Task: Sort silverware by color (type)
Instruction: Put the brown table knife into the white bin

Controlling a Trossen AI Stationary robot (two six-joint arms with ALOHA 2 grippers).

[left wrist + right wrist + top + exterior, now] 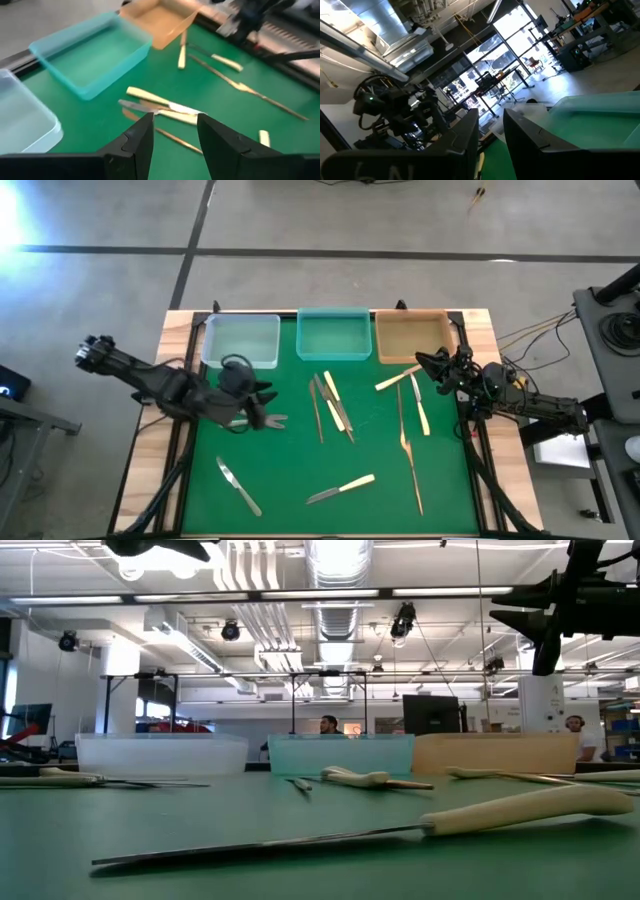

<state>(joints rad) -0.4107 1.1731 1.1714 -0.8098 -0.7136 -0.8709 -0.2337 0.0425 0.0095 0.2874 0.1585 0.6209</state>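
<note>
Three shallow plastic bins stand in a row at twelve o'clock on the green table mat [290, 470]: a clear bin [241, 340], a teal bin [334, 335] and an amber bin [411, 337]. None visibly holds silverware yet.

The silverware, slim knives and utensils in silver, gold and silver with cream handles, lies scattered on the mat. A crossed cluster [330, 405] sits near the centre; a cream-handled knife [340, 489] lies at six o'clock, an all-silver knife [238, 486] at seven o'clock, and a long gold utensil [408, 450] at four o'clock. A cream-handled piece [397, 378] leans against the amber bin's near wall.

The left gripper [262, 407] hovers at nine o'clock of the cluster, fingers [142, 140] moderately parted and holding nothing; a silver fork [262, 421] lies just beneath it. The right gripper [428, 366] hangs above the mat at two o'clock, beside the amber bin, fingers narrowly gapped and empty.

Risk, as a judgement: the cluster's pieces overlap, so closing on one may drag or lift a neighbour into the wrong bin. Flat, thin blades could slip from the fingertips. The right gripper, so near the amber bin, might nudge it or the leaning piece when descending.
</note>
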